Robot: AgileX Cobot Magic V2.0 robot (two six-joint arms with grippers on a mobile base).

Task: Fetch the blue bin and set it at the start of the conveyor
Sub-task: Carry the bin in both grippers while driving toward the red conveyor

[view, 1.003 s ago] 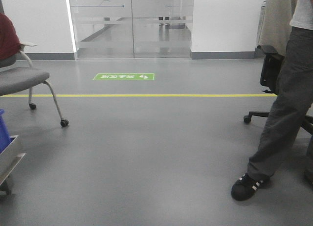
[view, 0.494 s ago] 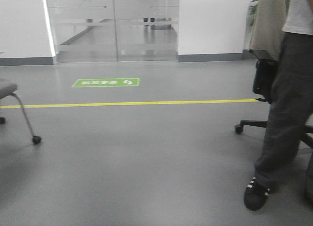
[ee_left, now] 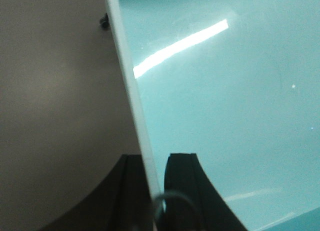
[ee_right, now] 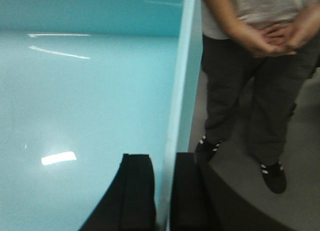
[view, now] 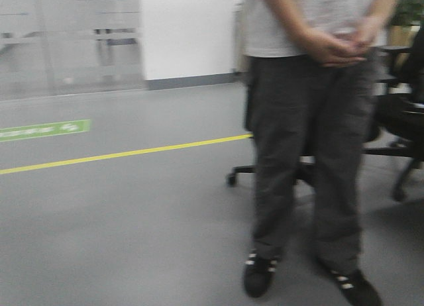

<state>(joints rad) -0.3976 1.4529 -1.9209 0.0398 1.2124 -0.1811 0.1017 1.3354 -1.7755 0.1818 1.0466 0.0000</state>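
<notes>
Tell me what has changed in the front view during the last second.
The front view has swung to the right: the green floor sign, the yellow line and the glass door slid left, and the grey chair left the frame. The person, earlier at the right edge, now fills the centre-right. The floor markings themselves did not move.

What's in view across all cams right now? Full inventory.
blue bin: 1, turquoise, carried between both tools
person: 1, grey shirt, dark trousers, black shoes, standing ahead right, hands clasped
office chair: at least 1, black, behind the person
floor line: 1, yellow, left of the person
floor sign: 1, green, far left
glass partition: 1, frosted, back left
left tool: 1, black, astride one bin wall
right tool: 1, black, astride another wall
</notes>
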